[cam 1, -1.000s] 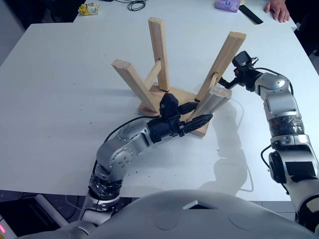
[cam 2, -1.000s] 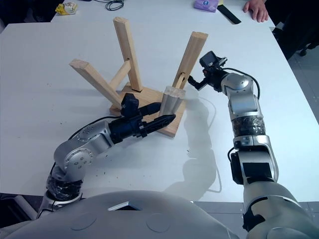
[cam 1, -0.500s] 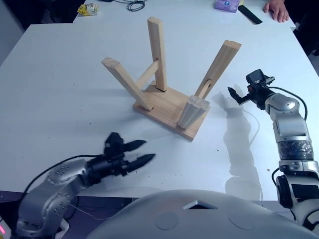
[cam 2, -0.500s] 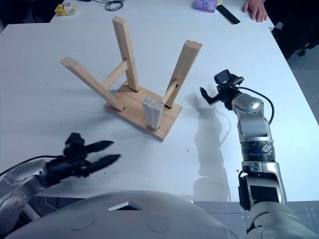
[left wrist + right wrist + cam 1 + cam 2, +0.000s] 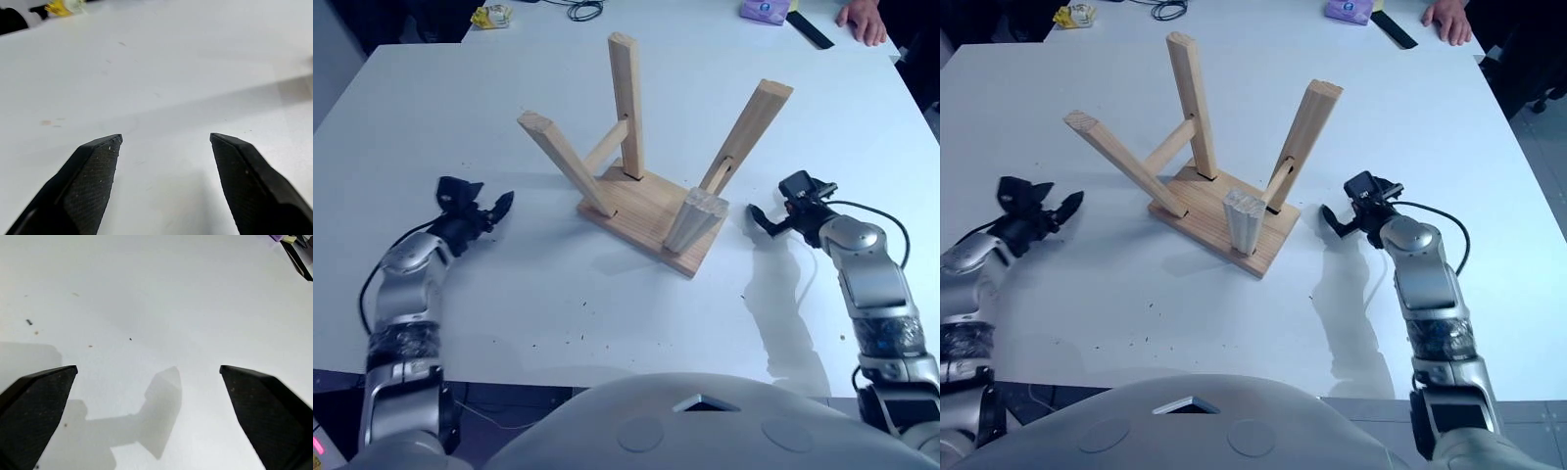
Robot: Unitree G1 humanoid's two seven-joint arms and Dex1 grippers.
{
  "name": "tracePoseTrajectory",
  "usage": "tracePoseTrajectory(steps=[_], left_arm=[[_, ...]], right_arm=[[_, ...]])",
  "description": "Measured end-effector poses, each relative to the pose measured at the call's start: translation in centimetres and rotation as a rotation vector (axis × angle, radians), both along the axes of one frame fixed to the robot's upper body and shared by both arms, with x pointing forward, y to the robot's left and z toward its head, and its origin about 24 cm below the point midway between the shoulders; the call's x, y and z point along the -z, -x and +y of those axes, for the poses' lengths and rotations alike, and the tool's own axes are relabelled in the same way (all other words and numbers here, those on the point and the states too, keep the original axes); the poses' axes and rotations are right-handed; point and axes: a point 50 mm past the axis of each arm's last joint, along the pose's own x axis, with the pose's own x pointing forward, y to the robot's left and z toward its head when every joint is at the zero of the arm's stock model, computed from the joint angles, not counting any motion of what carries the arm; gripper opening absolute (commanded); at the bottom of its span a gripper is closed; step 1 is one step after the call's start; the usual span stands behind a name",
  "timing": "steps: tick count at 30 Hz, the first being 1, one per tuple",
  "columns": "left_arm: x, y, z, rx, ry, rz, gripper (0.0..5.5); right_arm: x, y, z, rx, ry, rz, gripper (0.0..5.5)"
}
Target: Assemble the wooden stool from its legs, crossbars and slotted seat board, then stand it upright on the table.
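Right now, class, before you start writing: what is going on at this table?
A wooden stool lies upside down on the white table, its seat board flat and four legs pointing up. Neither robot arm holds it: the left jaws stand open over the table to its left, the right jaws open to its right, both apart from the wood. Turning it upright is not yet done.

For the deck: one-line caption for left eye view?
Upside-down stool on the table, legs up; left gripper and right gripper open, clear of it.
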Motion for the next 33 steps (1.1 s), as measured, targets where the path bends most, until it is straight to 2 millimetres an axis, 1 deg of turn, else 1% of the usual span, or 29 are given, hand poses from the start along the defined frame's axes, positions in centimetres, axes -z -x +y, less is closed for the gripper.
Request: tracePoseTrajectory(steps=[2, 3, 6, 8, 10, 14, 17, 19, 20, 24, 27, 30, 33], left_arm=[[0.8, -0.1, -0.2, 0.036, -0.035, 0.019, 3.36], [1.1, 0.0, -0.1, 0.038, -0.040, 0.028, 3.36], [1.3, -0.6, 0.0, 0.059, -0.056, 0.017, 3.36], [1.4, -0.9, -0.3, 0.084, -0.062, 0.014, 3.36], [1.6, -1.3, -0.9, 0.127, -0.051, 0.018, 3.36], [1.8, -2.3, -3.1, 0.259, -0.003, 0.032, 3.36], [2.0, -2.9, -5.2, 0.370, 0.028, 0.042, 3.36], [2.2, -3.1, -6.6, 0.427, 0.053, 0.049, 3.36], [2.2, -3.2, -6.8, 0.440, 0.058, 0.050, 3.36], [2.1, -3.4, -7.0, 0.460, 0.055, 0.074, 3.36], [1.8, -3.0, -6.4, 0.459, 0.037, 0.095, 3.36], [1.5, -1.6, -6.3, 0.488, 0.035, 0.115, 3.36], [1.5, 0.8, -6.6, 0.518, 0.065, 0.142, 3.36]], right_arm=[[-1.6, 1.8, 0.0, -0.146, 0.060, 0.063, 5.38], [-2.3, 2.3, 0.1, -0.214, 0.086, 0.088, 5.38], [-3.8, 3.5, 1.4, -0.414, 0.097, 0.146, 5.38], [-3.9, 3.6, 2.5, -0.503, 0.076, 0.174, 5.38], [-3.4, 3.4, 3.3, -0.539, 0.057, 0.191, 5.38], [-1.5, 3.5, 4.6, -0.520, -0.056, 0.270, 5.38], [-0.7, 3.0, 5.2, -0.435, -0.117, 0.286, 5.38], [-0.3, 3.0, 5.7, -0.407, -0.164, 0.308, 5.38], [-0.1, 3.1, 5.7, -0.394, -0.171, 0.324, 5.38], [0.3, 3.0, 5.9, -0.361, -0.206, 0.354, 5.38], [0.6, 2.0, 6.0, -0.317, -0.214, 0.329, 5.38], [0.5, 0.4, 5.3, -0.237, -0.180, 0.258, 5.38], [0.6, -0.7, 4.6, -0.194, -0.155, 0.215, 5.38]])
